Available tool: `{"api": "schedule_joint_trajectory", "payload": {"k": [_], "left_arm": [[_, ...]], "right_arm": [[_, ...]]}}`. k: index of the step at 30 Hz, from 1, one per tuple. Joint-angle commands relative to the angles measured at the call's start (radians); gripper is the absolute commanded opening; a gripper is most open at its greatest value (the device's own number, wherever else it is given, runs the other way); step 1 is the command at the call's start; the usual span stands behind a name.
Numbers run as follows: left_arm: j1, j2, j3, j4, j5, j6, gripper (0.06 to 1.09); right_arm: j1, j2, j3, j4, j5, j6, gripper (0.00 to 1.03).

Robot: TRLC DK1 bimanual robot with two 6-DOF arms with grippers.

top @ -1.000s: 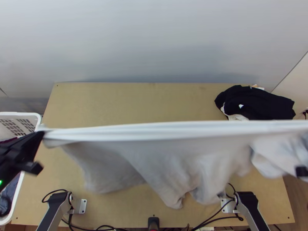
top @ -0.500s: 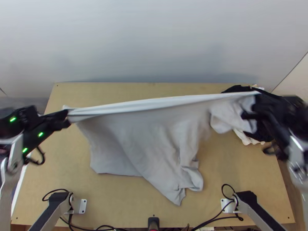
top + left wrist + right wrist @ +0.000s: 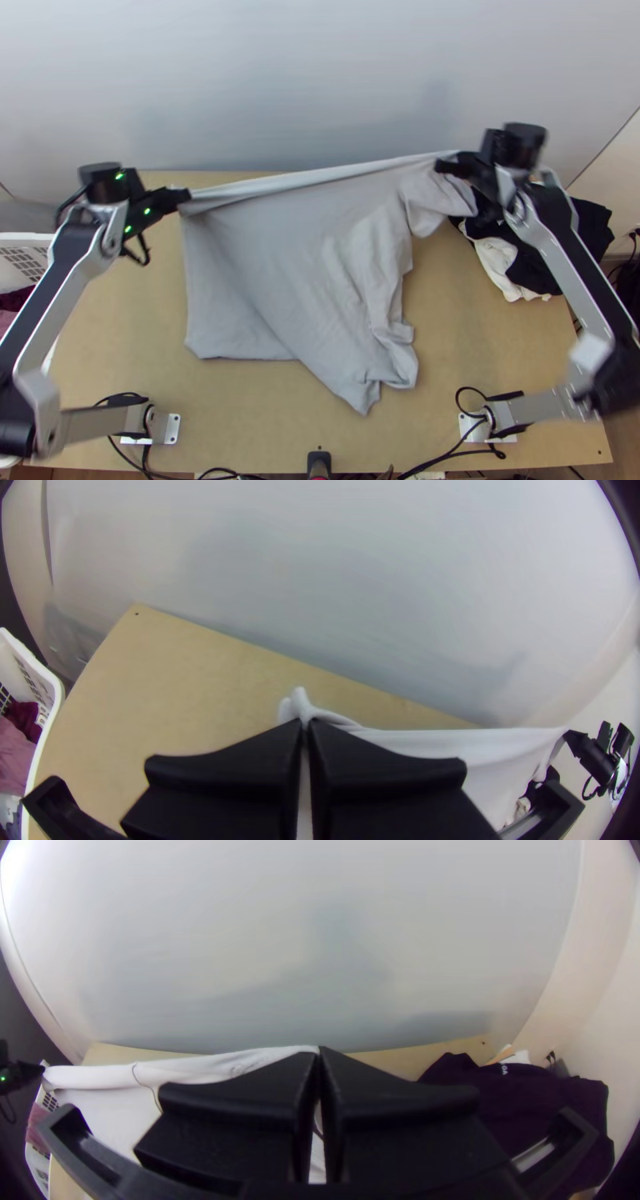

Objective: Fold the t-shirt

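One pale grey fabric t-shirt (image 3: 296, 264), upper edge drawn taut between the grippers, remainder falling creased over the middle of the light wooden table (image 3: 480, 344). Left black gripper (image 3: 184, 196) and right black gripper (image 3: 442, 166), each with fingers closed, pinching opposite ends of that edge. Outlying: black garment, bunched (image 3: 588, 220), table's right side; white plastic slatted basket (image 3: 26, 238), left side.

Wooden worktop (image 3: 496, 344) | black garment (image 3: 590, 226) is bunched near far right corner | white cloth (image 3: 499, 260) is partly covered by it | cables (image 3: 457, 398) are strewn along near edge
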Motion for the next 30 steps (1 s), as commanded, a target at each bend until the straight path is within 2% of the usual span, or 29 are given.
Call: {"api": "schedule_joint_trajectory", "payload": {"k": [1, 12, 15, 19, 21, 22, 24, 25, 26, 27, 28, 30], "left_arm": [[0.0, 0.28, 0.117, 0.099, -0.033, -0.056, 0.1], [0.006, 0.623, 0.359, 0.133, -0.062, -0.1, 0.1], [0.006, 0.686, 0.415, 0.131, -0.06, -0.109, 0.21], [0.006, 0.718, 0.442, 0.133, -0.06, -0.114, 0.22], [0.004, 0.729, 0.444, 0.133, -0.06, -0.117, 0.22], [0.004, 0.731, 0.444, 0.133, -0.06, -0.117, 0.22], [0.006, 0.734, 0.444, 0.133, -0.06, -0.117, 0.26], [0.006, 0.731, 0.444, 0.128, -0.06, -0.115, 0.32], [0.006, 0.726, 0.444, 0.122, -0.057, -0.114, 0.4], [0.006, 0.715, 0.444, 0.111, -0.047, -0.114, 0.54], [0.006, 0.708, 0.448, 0.091, -0.03, -0.115, 0.71], [0.006, 0.701, 0.49, -0.01, 0.029, -0.123, 0.93]], "right_arm": [[0.005, 0.31, 0.194, 0.013, -0.008, 0.074, 0.03], [0.026, 0.577, 0.408, -0.004, -0.008, 0.137, 0.03], [0.034, 0.632, 0.457, -0.013, -0.008, 0.151, 0.03], [0.048, 0.667, 0.479, -0.02, -0.008, 0.154, 0.06], [0.054, 0.679, 0.479, -0.03, -0.008, 0.175, 0.18], [0.059, 0.685, 0.48, -0.037, -0.009, 0.183, 0.29], [0.062, 0.69, 0.482, -0.06, -0.022, 0.229, 0.61], [0.063, 0.692, 0.484, -0.071, -0.037, 0.247, 0.7], [0.063, 0.693, 0.487, -0.076, -0.052, 0.264, 0.79], [0.063, 0.692, 0.487, -0.08, -0.069, 0.284, 0.92], [0.063, 0.689, 0.49, -0.089, -0.084, 0.3, 0.99], [0.066, 0.675, 0.497, -0.105, -0.106, 0.318, 0.99]]}}
